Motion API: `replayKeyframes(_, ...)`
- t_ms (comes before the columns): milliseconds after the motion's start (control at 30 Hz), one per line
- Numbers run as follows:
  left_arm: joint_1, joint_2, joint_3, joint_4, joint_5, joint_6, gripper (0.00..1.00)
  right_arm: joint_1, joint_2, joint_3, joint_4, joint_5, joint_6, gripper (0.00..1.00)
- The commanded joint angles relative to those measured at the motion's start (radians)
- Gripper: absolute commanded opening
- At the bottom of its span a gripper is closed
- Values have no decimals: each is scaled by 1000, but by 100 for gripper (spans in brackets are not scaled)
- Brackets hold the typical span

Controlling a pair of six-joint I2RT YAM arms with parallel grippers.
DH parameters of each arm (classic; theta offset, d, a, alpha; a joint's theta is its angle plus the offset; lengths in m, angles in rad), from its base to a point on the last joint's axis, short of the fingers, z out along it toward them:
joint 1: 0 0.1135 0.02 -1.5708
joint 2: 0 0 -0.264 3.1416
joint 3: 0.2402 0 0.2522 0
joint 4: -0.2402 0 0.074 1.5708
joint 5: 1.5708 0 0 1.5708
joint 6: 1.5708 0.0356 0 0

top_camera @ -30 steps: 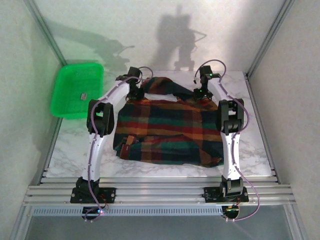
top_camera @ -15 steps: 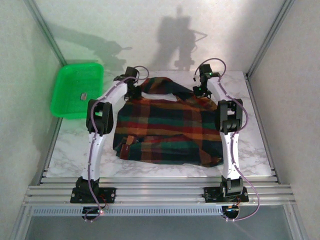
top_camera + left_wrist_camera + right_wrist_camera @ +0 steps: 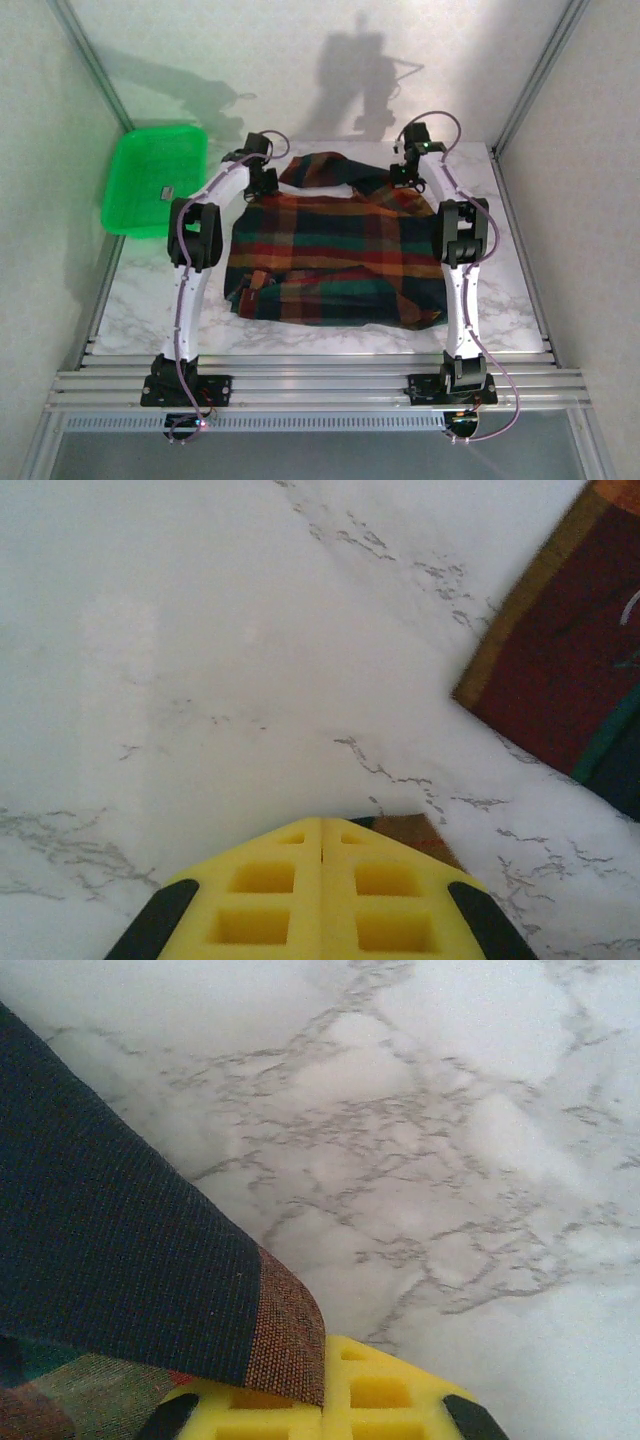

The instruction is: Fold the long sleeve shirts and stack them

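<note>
A plaid long sleeve shirt (image 3: 330,255) in dark green, red, orange and navy lies spread on the marble table (image 3: 520,290), with a sleeve lying along the far edge. My left gripper (image 3: 262,184) is at the shirt's far left corner. In the left wrist view the left gripper (image 3: 321,825) is shut, and a brown bit of the shirt (image 3: 418,834) pokes out under its tips. My right gripper (image 3: 401,177) is at the far right corner. Seen from the right wrist, the right gripper (image 3: 328,1352) is shut on a navy and brown fold of the shirt (image 3: 130,1260).
A bright green plastic tray (image 3: 135,205) holding a small grey item (image 3: 167,192) stands at the far left of the table. Metal frame posts rise at the back corners and rails run along the near edge (image 3: 320,385). Bare marble lies to the right of the shirt.
Both grippers have closed on the shirt's far corners. They have drawn slightly apart and toward the back, pulling the far edge of the cloth tauter.
</note>
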Motion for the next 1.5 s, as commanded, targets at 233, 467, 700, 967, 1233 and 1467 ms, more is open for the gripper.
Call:
replayKeyframes(233,19,-114,-73,72,-36,-69,0,-43,-145,-85,96,-93,61,0)
replayKeyframes(467,12,-101,-60,152,134,-41,20,-41,-123,-70,74,-109,73,0)
replayKeyframes(700,-26,-2,123,31,173,68,58,-38,-106,-61,56,-109,74,0)
replayKeyframes(967,-48,64,176,-33,159,129,58,-33,-95,-47,35,-108,62,0)
replayKeyframes(1233,-73,114,176,-43,102,128,58,-20,-79,-10,8,-109,59,0)
replayKeyframes(1467,-80,146,171,-30,57,103,31,-14,-76,-18,-1,-79,59,0)
